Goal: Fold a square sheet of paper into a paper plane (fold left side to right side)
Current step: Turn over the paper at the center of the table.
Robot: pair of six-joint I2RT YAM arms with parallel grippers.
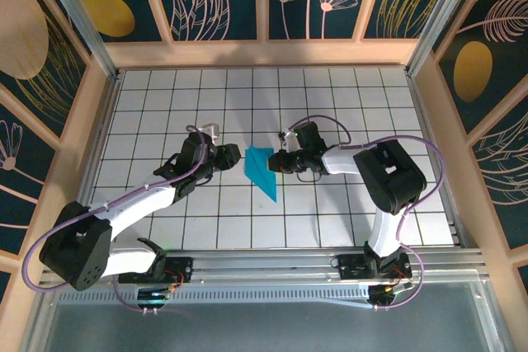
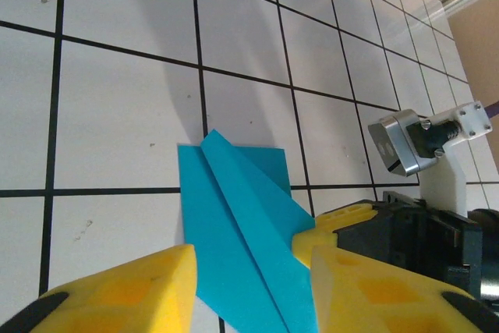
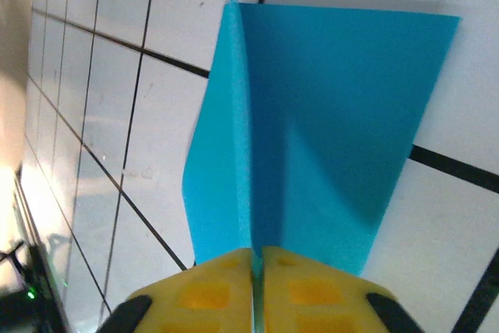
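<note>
The turquoise sheet of paper (image 1: pixel 261 169) lies at the middle of the white tiled table, folded into a pointed paper plane shape with its tip toward the near edge. My right gripper (image 1: pixel 277 162) reaches it from the right. Its yellow pads (image 3: pixel 203 294) are shut on a raised centre fold of the paper (image 3: pixel 327 115), which stands upright between them (image 3: pixel 257 253). My left gripper (image 1: pixel 233 157) comes in from the left and stands open (image 2: pixel 253 253). Its yellow fingers (image 2: pixel 132 290) hover above and to the left of the paper (image 2: pixel 234 208).
The right arm's yellow fingertips (image 2: pixel 343 228) and metal wrist block (image 2: pixel 399 144) sit close beyond my left fingers. Wooden walls (image 1: pixel 264 53) ring the tiled table (image 1: pixel 346 105), and aluminium rails (image 1: pixel 272 263) carry the arm bases at the near edge.
</note>
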